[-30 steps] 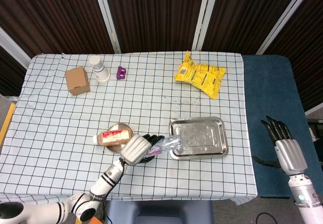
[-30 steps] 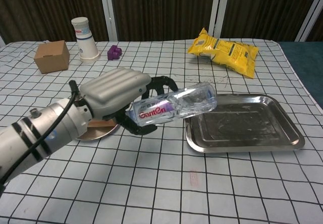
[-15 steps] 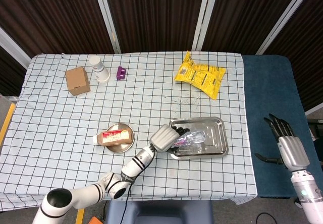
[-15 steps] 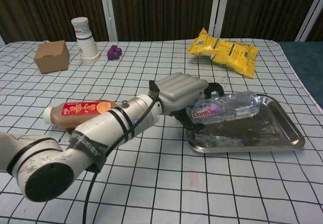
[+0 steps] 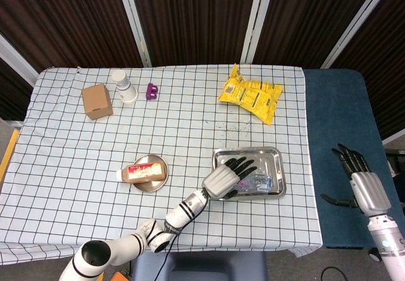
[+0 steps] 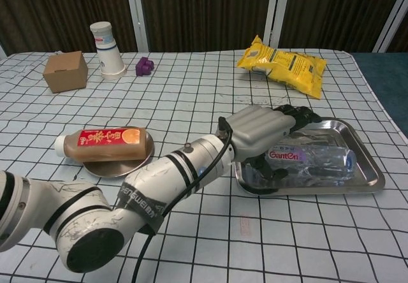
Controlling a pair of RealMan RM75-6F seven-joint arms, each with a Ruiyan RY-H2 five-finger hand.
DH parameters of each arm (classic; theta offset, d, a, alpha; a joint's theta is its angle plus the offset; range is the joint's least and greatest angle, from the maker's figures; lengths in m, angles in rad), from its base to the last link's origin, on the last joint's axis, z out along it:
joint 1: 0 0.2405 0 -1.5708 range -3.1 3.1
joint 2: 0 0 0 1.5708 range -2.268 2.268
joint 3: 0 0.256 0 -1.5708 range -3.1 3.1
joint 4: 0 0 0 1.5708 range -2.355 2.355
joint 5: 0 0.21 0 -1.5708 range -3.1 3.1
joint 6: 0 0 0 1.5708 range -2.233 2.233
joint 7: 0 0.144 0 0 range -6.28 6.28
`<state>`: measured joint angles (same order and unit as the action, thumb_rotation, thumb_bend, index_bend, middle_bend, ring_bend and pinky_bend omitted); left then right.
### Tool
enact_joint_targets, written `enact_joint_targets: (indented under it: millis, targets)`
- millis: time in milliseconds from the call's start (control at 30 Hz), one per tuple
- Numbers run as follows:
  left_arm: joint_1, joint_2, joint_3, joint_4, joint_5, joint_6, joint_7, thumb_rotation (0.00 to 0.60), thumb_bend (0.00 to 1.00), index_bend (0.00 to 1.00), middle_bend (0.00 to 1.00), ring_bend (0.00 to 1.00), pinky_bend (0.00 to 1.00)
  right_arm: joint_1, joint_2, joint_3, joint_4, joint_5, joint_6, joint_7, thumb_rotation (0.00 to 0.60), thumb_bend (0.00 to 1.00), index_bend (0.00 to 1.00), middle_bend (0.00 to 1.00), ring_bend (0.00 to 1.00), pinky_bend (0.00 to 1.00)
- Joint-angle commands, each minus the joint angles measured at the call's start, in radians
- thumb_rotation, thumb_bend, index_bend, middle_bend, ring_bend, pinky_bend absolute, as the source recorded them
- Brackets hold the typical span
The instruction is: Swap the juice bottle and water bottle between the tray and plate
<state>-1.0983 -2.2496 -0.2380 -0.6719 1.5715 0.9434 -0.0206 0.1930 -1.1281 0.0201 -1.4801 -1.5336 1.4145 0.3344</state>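
The clear water bottle (image 5: 258,182) (image 6: 312,159) lies on its side in the steel tray (image 5: 248,150) (image 6: 331,127), label up, cap toward the tray's left end. My left hand (image 5: 223,178) (image 6: 261,129) hovers over the bottle's left part with fingers stretched out above it and no grip on it. On the round plate (image 5: 155,161) (image 6: 121,168) left of the tray, the juice bottle (image 5: 147,172) (image 6: 105,137) rests on its side. My right hand (image 5: 364,189) hangs off the table's right side, fingers spread, holding nothing.
A yellow snack bag (image 5: 250,94) (image 6: 284,63) lies at the back right. A cardboard box (image 5: 97,100) (image 6: 65,71), a paper cup (image 5: 124,86) (image 6: 106,49) and a small purple block (image 5: 152,91) (image 6: 145,65) stand at the back left.
My left hand carried the water bottle rightward from beside the plate into the tray, laid it down and spread its fingers off it. The right hand barely moved.
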Motion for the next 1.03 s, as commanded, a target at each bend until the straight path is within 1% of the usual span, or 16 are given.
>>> enact_joint_targets:
  millis: [33, 100, 167, 200, 233, 267, 300, 333, 400, 500, 533, 600, 667, 733, 800, 1033]
  targets:
    - [0.020, 0.053, 0.010, -0.080, -0.004, 0.030, 0.047, 0.600, 0.34, 0.00, 0.00, 0.00, 0.17, 0.002, -0.003, -0.001, 0.003, -0.004, -0.005, -0.004, 0.600, 0.18, 0.00, 0.00, 0.00, 0.10]
    - [0.052, 0.122, 0.023, -0.176, -0.004, 0.055, 0.118, 0.600, 0.34, 0.00, 0.00, 0.00, 0.16, 0.004, -0.004, -0.005, 0.004, -0.014, -0.012, -0.008, 0.600, 0.18, 0.00, 0.00, 0.00, 0.10]
    - [0.105, 0.214, 0.042, -0.296, -0.006, 0.089, 0.198, 0.600, 0.34, 0.00, 0.00, 0.00, 0.16, 0.005, -0.003, -0.011, 0.002, -0.025, -0.014, -0.014, 0.600, 0.18, 0.00, 0.00, 0.00, 0.10]
    - [0.156, 0.291, 0.062, -0.386, -0.008, 0.128, 0.263, 0.600, 0.34, 0.00, 0.00, 0.00, 0.16, 0.005, -0.001, -0.016, -0.001, -0.034, -0.017, -0.020, 0.600, 0.18, 0.00, 0.00, 0.00, 0.09]
    - [0.204, 0.353, 0.076, -0.447, -0.013, 0.172, 0.322, 0.600, 0.34, 0.00, 0.00, 0.00, 0.17, 0.006, 0.003, -0.022, -0.003, -0.043, -0.021, -0.028, 0.600, 0.18, 0.00, 0.00, 0.00, 0.09]
    - [0.258, 0.413, 0.090, -0.500, -0.018, 0.227, 0.384, 0.600, 0.34, 0.00, 0.00, 0.00, 0.18, 0.007, 0.006, -0.028, -0.005, -0.051, -0.027, -0.037, 0.600, 0.18, 0.00, 0.00, 0.00, 0.08]
    - [0.337, 0.491, 0.111, -0.568, -0.033, 0.304, 0.447, 0.600, 0.34, 0.00, 0.00, 0.00, 0.19, 0.009, 0.010, -0.035, -0.008, -0.057, -0.036, -0.055, 0.600, 0.18, 0.00, 0.00, 0.00, 0.07]
    - [0.400, 0.548, 0.129, -0.620, -0.048, 0.362, 0.471, 0.600, 0.34, 0.00, 0.00, 0.00, 0.19, 0.010, 0.009, -0.038, -0.010, -0.061, -0.040, -0.074, 0.600, 0.18, 0.00, 0.00, 0.00, 0.05]
    - [0.542, 0.672, 0.186, -0.716, -0.061, 0.499, 0.471, 0.600, 0.34, 0.00, 0.00, 0.00, 0.17, 0.010, -0.003, -0.043, -0.014, -0.073, -0.039, -0.128, 0.600, 0.18, 0.00, 0.00, 0.00, 0.03]
    - [0.727, 0.812, 0.282, -0.752, -0.082, 0.651, 0.384, 0.600, 0.34, 0.00, 0.00, 0.00, 0.16, 0.001, -0.016, -0.058, -0.023, -0.103, -0.025, -0.197, 0.600, 0.18, 0.00, 0.00, 0.00, 0.00]
    - [0.773, 0.842, 0.303, -0.748, -0.101, 0.676, 0.348, 0.600, 0.34, 0.00, 0.00, 0.00, 0.16, -0.004, -0.020, -0.060, -0.025, -0.111, -0.015, -0.216, 0.600, 0.18, 0.00, 0.00, 0.00, 0.00]
    - [0.854, 0.887, 0.325, -0.737, -0.152, 0.704, 0.265, 0.600, 0.35, 0.00, 0.00, 0.00, 0.14, -0.014, -0.037, -0.060, -0.029, -0.114, -0.001, -0.278, 0.600, 0.17, 0.00, 0.00, 0.00, 0.00]
    - [0.894, 0.898, 0.326, -0.712, -0.174, 0.716, 0.215, 0.600, 0.35, 0.00, 0.00, 0.00, 0.12, -0.021, -0.053, -0.056, -0.039, -0.107, 0.004, -0.333, 0.600, 0.16, 0.00, 0.00, 0.00, 0.00]
    - [0.897, 0.928, 0.330, -0.717, -0.166, 0.694, 0.206, 0.600, 0.35, 0.00, 0.00, 0.00, 0.10, -0.033, -0.060, -0.052, -0.064, -0.093, 0.012, -0.374, 0.600, 0.15, 0.00, 0.00, 0.00, 0.00]
    - [0.901, 0.942, 0.316, -0.720, -0.148, 0.704, 0.170, 0.600, 0.35, 0.00, 0.00, 0.00, 0.08, -0.052, -0.061, -0.050, -0.082, -0.079, 0.034, -0.399, 0.600, 0.15, 0.00, 0.00, 0.00, 0.00]
    - [0.919, 0.949, 0.310, -0.716, -0.081, 0.714, 0.141, 0.600, 0.35, 0.00, 0.00, 0.00, 0.08, -0.073, -0.056, -0.026, -0.092, -0.039, 0.057, -0.420, 0.600, 0.14, 0.00, 0.00, 0.00, 0.00]
